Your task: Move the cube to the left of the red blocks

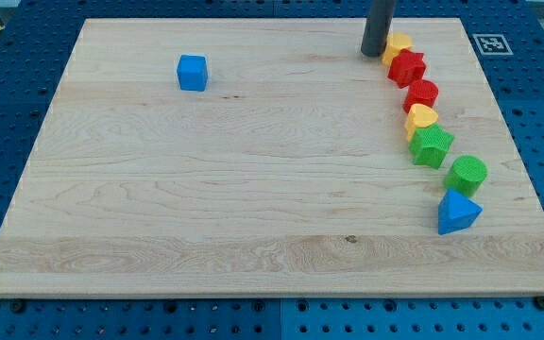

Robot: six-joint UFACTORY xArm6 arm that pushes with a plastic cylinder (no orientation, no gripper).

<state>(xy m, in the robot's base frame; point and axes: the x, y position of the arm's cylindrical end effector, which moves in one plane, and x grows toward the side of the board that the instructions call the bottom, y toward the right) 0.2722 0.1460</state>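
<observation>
A blue cube (193, 73) sits alone at the upper left of the wooden board (253, 208). Two red blocks stand in a curved row at the view's right: a red star-shaped block (407, 68) and a red rounded block (421, 94). My tip (374, 53) rests on the board at the top, just left of a yellow block (398, 44) and the red star-shaped block. The tip is far to the right of the blue cube, with no block touching it that I can tell.
The curved row runs on down the right side: a yellow heart-shaped block (421, 117), a green star-shaped block (431, 145), a green cylinder (467, 175) and a blue triangular block (458, 212). A marker tag (491, 43) sits off the board's top right corner.
</observation>
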